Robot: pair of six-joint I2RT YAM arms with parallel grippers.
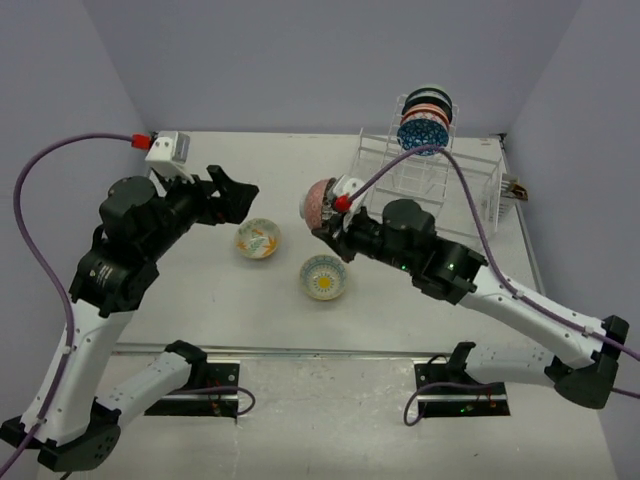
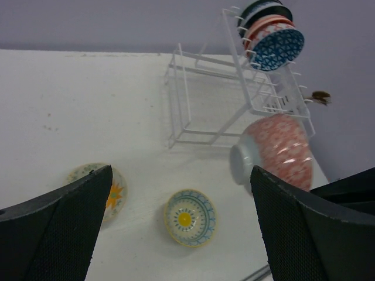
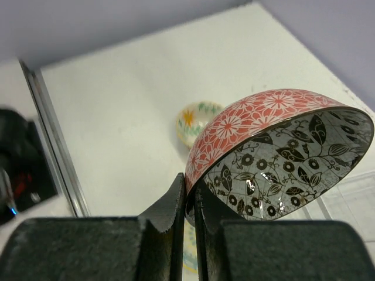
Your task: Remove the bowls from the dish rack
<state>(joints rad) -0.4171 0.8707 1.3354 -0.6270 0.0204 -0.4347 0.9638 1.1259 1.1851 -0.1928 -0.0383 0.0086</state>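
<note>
The wire dish rack (image 1: pixel 425 180) stands at the back right with several bowls (image 1: pixel 427 118) upright in its tall tier; it also shows in the left wrist view (image 2: pixel 211 99). My right gripper (image 1: pixel 335 215) is shut on the rim of a red flower-patterned bowl (image 1: pixel 320 200), held above the table left of the rack; its inside is white with black leaves (image 3: pixel 281 158). My left gripper (image 1: pixel 235 195) is open and empty, hovering above the table. Two bowls sit on the table: an orange-star bowl (image 1: pixel 257 239) and a blue-and-yellow bowl (image 1: pixel 323 277).
A white box (image 1: pixel 168 149) with a red plug is mounted on my left gripper. A small brown object (image 1: pixel 515 188) lies right of the rack. Purple cables run from both arms. A metal strip (image 1: pixel 300 350) marks the table's near edge.
</note>
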